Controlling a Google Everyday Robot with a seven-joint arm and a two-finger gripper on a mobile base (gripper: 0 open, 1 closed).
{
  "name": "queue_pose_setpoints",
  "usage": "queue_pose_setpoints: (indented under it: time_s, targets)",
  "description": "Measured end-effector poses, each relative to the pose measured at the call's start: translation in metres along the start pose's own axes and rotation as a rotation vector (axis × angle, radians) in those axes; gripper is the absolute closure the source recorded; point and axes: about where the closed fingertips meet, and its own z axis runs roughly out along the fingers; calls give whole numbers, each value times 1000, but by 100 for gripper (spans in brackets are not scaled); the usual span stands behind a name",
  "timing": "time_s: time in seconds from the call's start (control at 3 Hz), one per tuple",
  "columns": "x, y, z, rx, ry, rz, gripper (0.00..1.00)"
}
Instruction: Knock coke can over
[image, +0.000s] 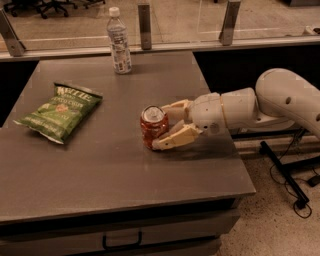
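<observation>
The coke can (151, 126), red with a silver top, stands upright near the middle of the grey table (100, 170). My gripper (161, 127) reaches in from the right at can height and is open. Its upper finger (175, 107) lies behind the can's right side. Its lower finger (175, 139) lies in front of the can, with its tip at the can's base. Both fingers are at or against the can; I cannot tell whether they press on it.
A green chip bag (60, 110) lies flat at the left of the table. A clear water bottle (119, 41) with a white cap stands at the back edge. The table's right edge is just under my arm (280, 102). A drawer handle (122, 242) shows below.
</observation>
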Motion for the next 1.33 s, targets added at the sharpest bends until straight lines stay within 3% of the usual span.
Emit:
queue_pose_setpoints:
  time_s: [0.67,1.0,1.33]
  targets:
    - [1,0,21,-63,5,16,86]
    - [-17,-7,14,-75,110,-11,100]
    - [-30,-16,0,-66,288,-23,100]
